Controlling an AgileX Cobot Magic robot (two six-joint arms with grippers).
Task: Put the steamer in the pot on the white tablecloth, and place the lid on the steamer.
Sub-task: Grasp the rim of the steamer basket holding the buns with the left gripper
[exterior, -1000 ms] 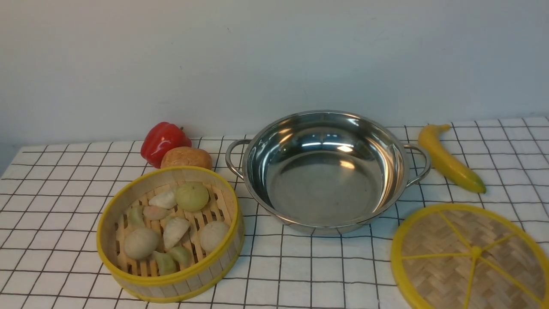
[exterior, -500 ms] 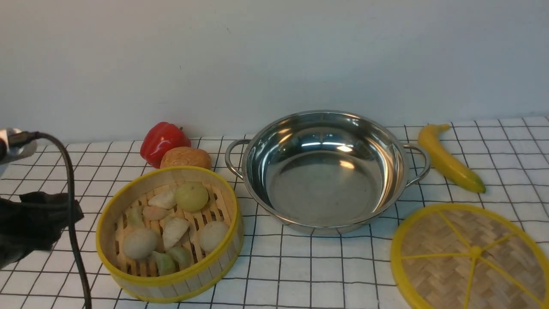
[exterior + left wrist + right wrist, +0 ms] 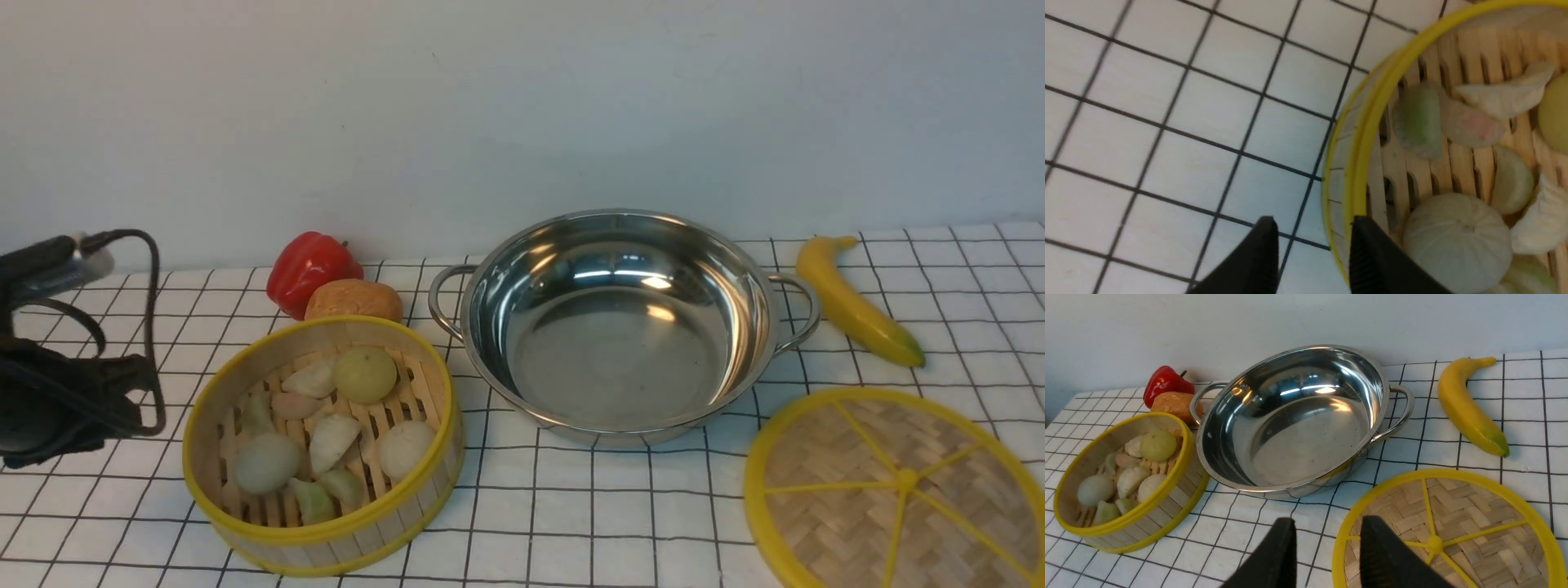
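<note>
Left arm has swung in from the left and now sits just beside the steamer [image 3: 347,545], which stands on the white tablecloth [image 3: 571,531] left of the pot [image 3: 620,343], not yet inside it. Its left tool [image 3: 1312,223] hangs open, jaws still left of the steamer's wall, gripping nothing. Open too, the right tool [image 3: 1327,521] hovers by the lid [image 3: 1470,522], ready for its later turn

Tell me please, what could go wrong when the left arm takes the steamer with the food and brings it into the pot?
1. The left fingers are open to the left of the steamer, near its thin rim. Lifted from one side only, it may tilt, and the buns could roll out.
2. The pot has a handle close to the steamer; a low path may knock the pot aside.
</note>
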